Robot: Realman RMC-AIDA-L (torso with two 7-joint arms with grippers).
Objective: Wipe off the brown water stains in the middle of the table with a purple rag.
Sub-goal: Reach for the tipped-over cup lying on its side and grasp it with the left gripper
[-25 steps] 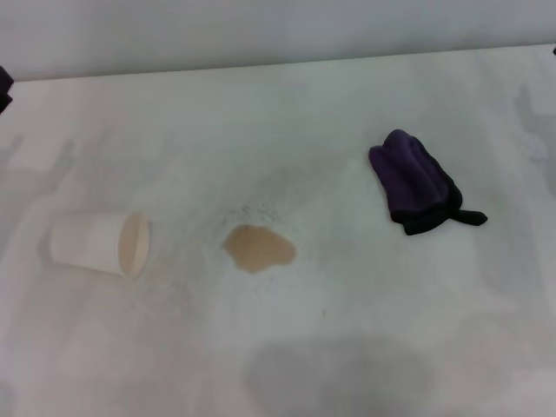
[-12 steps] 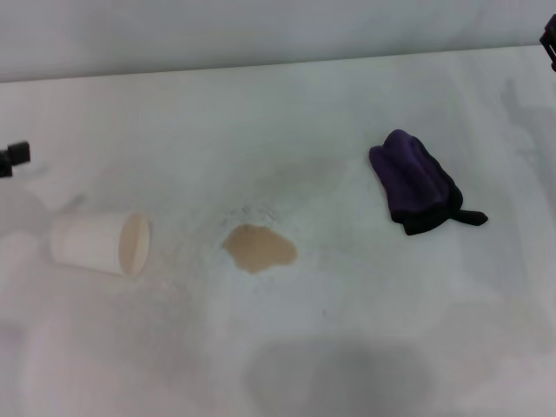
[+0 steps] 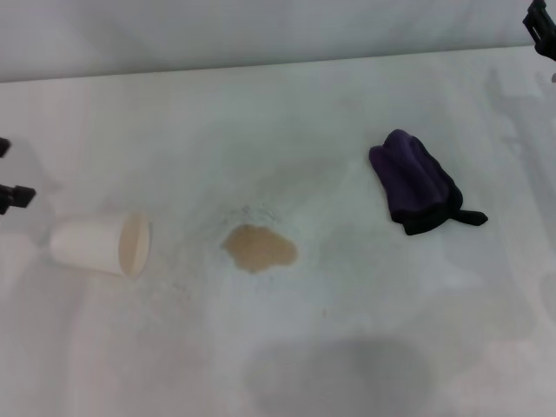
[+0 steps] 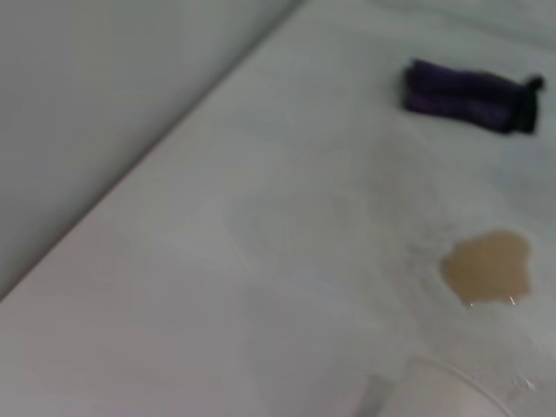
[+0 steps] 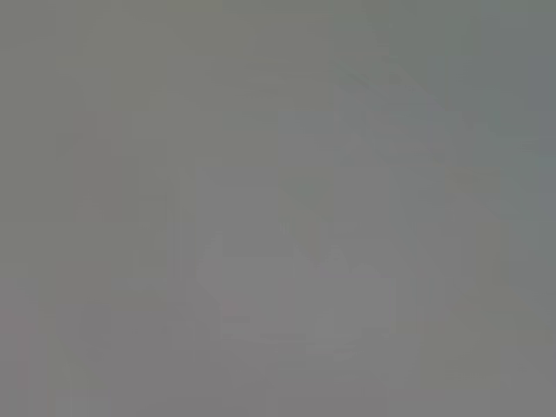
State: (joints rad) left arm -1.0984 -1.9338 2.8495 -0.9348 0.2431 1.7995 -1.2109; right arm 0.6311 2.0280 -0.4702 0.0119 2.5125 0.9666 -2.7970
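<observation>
Both jaws at table edges.

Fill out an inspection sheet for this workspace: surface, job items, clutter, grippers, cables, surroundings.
Surface: white table, faint grey smudges and speckles.
Job's things: brown water stains mid-table, not yet wiped; purple rag bunched on the robot's right, untouched, apart from the stain.
Clutter: paper cup lying on its side on the robot's left, mouth toward the stain.
Grippers: left gripper at the left edge near the cup; right gripper at the far right corner; neither holds anything visible.
Cables: nothing seen.
Surroundings: plain wall behind the table.
</observation>
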